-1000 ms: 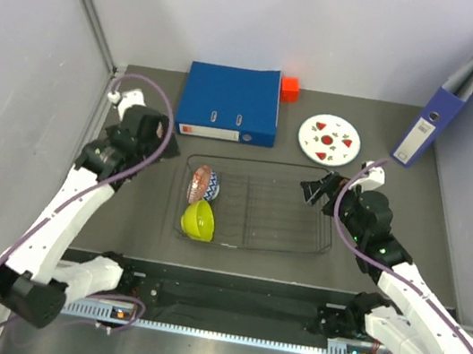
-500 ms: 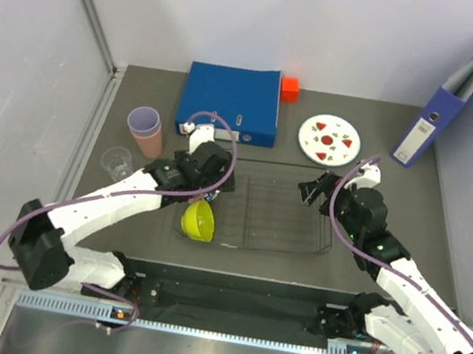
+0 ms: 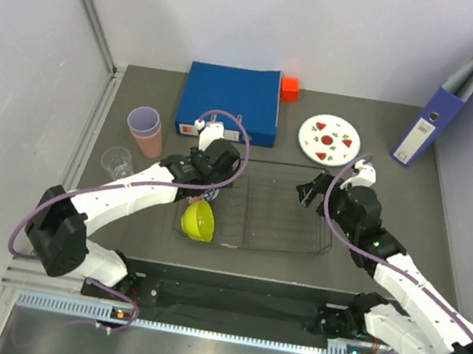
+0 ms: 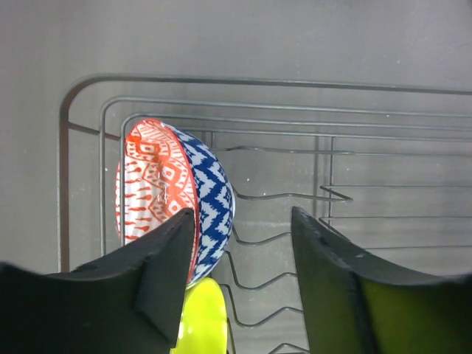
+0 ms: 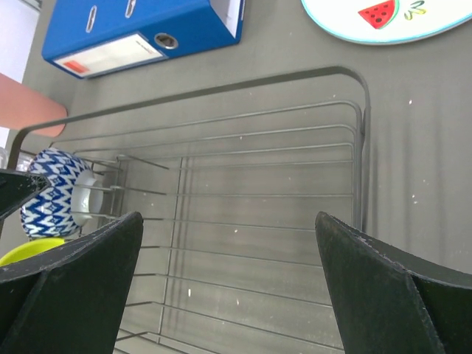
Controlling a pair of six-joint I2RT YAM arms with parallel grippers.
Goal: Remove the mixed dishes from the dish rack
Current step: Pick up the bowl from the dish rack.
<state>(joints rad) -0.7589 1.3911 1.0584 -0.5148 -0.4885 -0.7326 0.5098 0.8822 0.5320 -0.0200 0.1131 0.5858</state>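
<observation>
The dish rack (image 3: 285, 240) lies mid-table. At its left end the brown-blue patterned bowl (image 4: 173, 192) stands on edge, with the lime-yellow bowl (image 3: 199, 219) just in front of it. My left gripper (image 4: 243, 217) is open above the patterned bowl. Its left finger is against the bowl's rim and its right finger hangs over bare wire. My right gripper (image 3: 311, 190) is open and empty over the rack's right end. The white plate (image 3: 329, 140) lies on the table behind the rack. The stacked lilac and salmon cups (image 3: 145, 129) and the clear tumbler (image 3: 117, 160) stand to the left of the rack.
A blue binder (image 3: 231, 102) lies flat behind the rack, with a small orange-red cube (image 3: 290, 87) at its right corner. A second binder (image 3: 437, 115) leans upright at the back right. Grey walls close in the left and right sides.
My left arm has swung right, from the cups by the left wall to over the rack's left end. The cups and tumbler now stand uncovered. The right arm has barely moved.
</observation>
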